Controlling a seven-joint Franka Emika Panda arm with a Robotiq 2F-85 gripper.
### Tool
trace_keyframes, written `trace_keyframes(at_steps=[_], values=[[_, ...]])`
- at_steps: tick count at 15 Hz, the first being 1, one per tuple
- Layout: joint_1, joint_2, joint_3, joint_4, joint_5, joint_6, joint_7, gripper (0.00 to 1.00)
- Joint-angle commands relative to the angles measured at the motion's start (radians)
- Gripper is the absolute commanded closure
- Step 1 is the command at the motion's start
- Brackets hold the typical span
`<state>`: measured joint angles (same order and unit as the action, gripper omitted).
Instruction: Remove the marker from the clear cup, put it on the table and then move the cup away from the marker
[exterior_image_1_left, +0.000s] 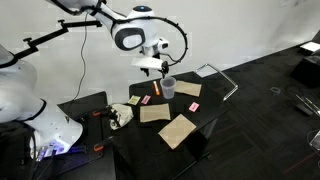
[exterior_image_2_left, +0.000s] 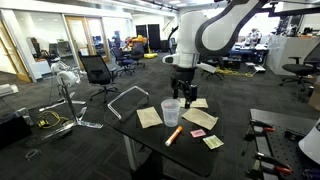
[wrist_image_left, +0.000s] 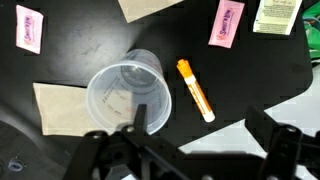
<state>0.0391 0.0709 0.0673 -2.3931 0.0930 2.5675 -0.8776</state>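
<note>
The clear cup stands upright and empty on the black table. The orange-red marker lies flat on the table just beside the cup, apart from it. My gripper is open and empty, hovering above both; one finger overlaps the cup's rim in the wrist view, the other is past the marker near the table edge. In both exterior views the gripper hangs over the cup, with the marker next to it.
Tan cardboard pieces and small pink squares lie around the cup. A green-and-white packet lies at the far corner. The table edge runs close to the marker. Office chairs stand on the floor beyond.
</note>
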Motion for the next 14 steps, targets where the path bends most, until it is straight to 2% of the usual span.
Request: trace_keyframes(at_steps=[1,11,12,13,14], values=[[-0.002,0.024,0.005,0.031,-0.012,-0.048,0.029,0.0],[-0.015,0.18,0.028,0.137,0.001,-0.074,0.019,0.0],[-0.018,0.197,0.03,0.151,0.0,-0.075,0.019,0.17],[-0.019,0.212,0.032,0.165,-0.006,-0.076,0.023,0.28],[-0.019,0.225,0.033,0.178,-0.011,-0.075,0.029,0.34]])
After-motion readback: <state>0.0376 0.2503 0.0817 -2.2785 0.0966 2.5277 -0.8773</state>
